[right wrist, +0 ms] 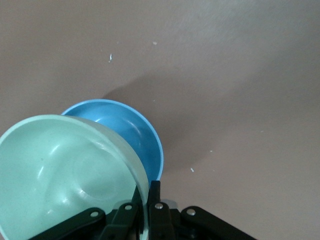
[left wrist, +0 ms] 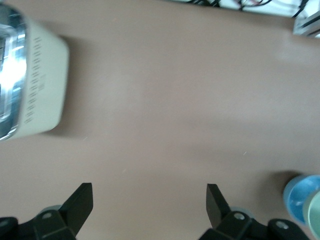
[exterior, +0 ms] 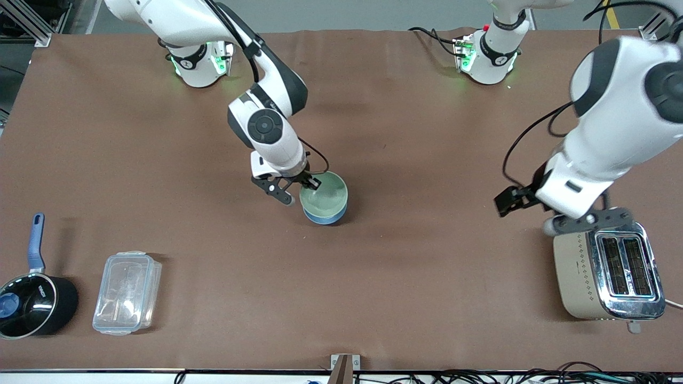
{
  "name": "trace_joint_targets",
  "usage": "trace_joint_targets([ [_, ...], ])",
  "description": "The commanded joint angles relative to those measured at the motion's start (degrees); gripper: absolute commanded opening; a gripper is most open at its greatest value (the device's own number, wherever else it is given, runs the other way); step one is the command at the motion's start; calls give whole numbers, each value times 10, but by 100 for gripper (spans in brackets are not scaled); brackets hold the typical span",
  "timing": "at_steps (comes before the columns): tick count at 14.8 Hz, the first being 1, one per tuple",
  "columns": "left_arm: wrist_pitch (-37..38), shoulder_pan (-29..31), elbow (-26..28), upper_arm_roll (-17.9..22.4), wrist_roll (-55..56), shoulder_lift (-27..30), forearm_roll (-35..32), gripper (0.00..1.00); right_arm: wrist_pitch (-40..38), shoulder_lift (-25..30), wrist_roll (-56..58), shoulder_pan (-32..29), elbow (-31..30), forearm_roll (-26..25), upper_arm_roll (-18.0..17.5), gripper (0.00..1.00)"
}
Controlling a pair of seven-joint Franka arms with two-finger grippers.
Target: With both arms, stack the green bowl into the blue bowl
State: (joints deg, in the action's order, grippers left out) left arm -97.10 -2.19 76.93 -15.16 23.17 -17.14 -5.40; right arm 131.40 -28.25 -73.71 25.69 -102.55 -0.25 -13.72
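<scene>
Pale green, the green bowl (exterior: 324,194) sits tilted over the blue bowl (exterior: 325,216) near the middle of the brown table (exterior: 416,277), its rim pinched by the right gripper (exterior: 305,188), whose fingers are clamped on the bowl's wall, one inside and one outside. In the right wrist view the green bowl (right wrist: 65,175) covers part of the blue bowl (right wrist: 127,132), with the blue rim showing past it; whether the two touch cannot be told. The left gripper (exterior: 525,205) moves through the air over the table near the toaster (exterior: 608,274), its fingers (left wrist: 82,200) spread wide apart with nothing between them. The toaster, beige with a chrome top and two slots, stands near the table's front edge at the left arm's end. At the right arm's end, near the front corner, a black saucepan (exterior: 32,304) with a blue handle carries small white lettering too small to read, and a clear plastic box (exterior: 127,292) with a lid lies just beside it.
</scene>
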Motion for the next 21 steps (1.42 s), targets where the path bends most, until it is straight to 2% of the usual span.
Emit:
trace_joint_targets([
  [1, 28, 30, 26, -5, -77, 46, -1, 100, 5, -18, -14, -6, 20, -8, 0, 0],
  [3, 38, 32, 43, 6, -126, 78, 5, 100, 28, -34, -25, -3, 24, -9, -1, 0],
  [6, 46, 30, 113, 46, -153, 148, 51, 100, 26, -35, -24, -7, 24, -9, 0, 0],
  [9, 51, 13, 174, 67, -171, 205, 53, 100, 25, -35, -26, -5, 20, -19, 0, 0],
  [11, 51, 0, 198, 86, -171, 223, 54, 100, 23, -36, -28, -2, 14, -20, -1, 1],
  [18, 65, 3, 196, 80, -169, 234, 53, 100, 26, -37, -31, 8, 3, -23, 0, 4],
  [19, 65, 3, 195, 80, -168, 233, 53, 100, 22, -38, -27, 4, 3, -23, 0, 14],
  [21, 65, 3, 191, 80, -169, 229, 52, 100, 15, -37, -4, -8, 7, -24, 0, 65],
])
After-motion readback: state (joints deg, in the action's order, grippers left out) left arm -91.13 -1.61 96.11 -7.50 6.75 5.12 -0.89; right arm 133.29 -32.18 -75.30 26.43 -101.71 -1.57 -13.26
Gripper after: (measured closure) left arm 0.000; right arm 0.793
